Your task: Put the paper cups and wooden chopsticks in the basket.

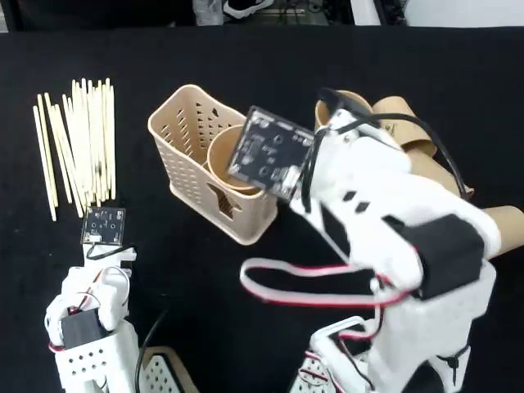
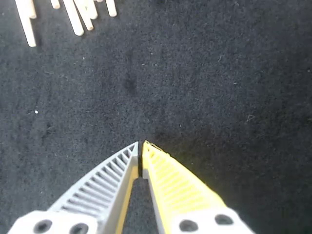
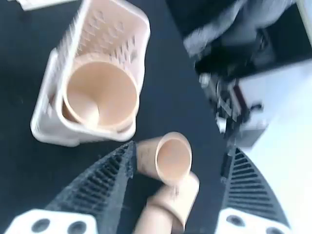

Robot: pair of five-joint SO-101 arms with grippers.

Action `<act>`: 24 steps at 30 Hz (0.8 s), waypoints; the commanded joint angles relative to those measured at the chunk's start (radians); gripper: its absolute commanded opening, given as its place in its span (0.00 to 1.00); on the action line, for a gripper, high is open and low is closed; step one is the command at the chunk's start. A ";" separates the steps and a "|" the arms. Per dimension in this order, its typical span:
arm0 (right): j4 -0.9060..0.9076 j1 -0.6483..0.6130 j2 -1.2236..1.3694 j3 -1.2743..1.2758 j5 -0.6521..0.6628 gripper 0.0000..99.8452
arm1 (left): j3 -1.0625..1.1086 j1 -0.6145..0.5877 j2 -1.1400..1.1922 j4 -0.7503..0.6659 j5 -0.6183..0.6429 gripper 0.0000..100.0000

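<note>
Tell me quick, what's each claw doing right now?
Left claw: closed, holding nothing.
Right claw: open, holding nothing.

black cloth tabletop [image 1: 205, 57], pale wall [image 1: 463, 11] beyond its far edge

Plenty going on besides the counter [image 1: 205, 270], black-covered and taking up most of the frame. Past its far edge, top middle, there's a white-and-dark thing [image 1: 246, 6], maybe a shoe, but it's too cropped to be sure. A pale flat piece [image 1: 164, 372] sits at the bottom edge, left of centre.
</note>
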 commanded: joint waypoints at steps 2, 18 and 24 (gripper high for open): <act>-0.044 0.190 0.010 0.202 0.103 0.28 | 0.018 0.004 -0.002 0.005 -0.006 0.03; -0.758 0.368 0.438 0.576 0.203 0.28 | 0.018 0.004 -0.002 0.005 -0.006 0.03; -0.850 0.358 0.631 0.504 0.198 0.28 | 0.018 0.004 -0.002 0.005 -0.006 0.03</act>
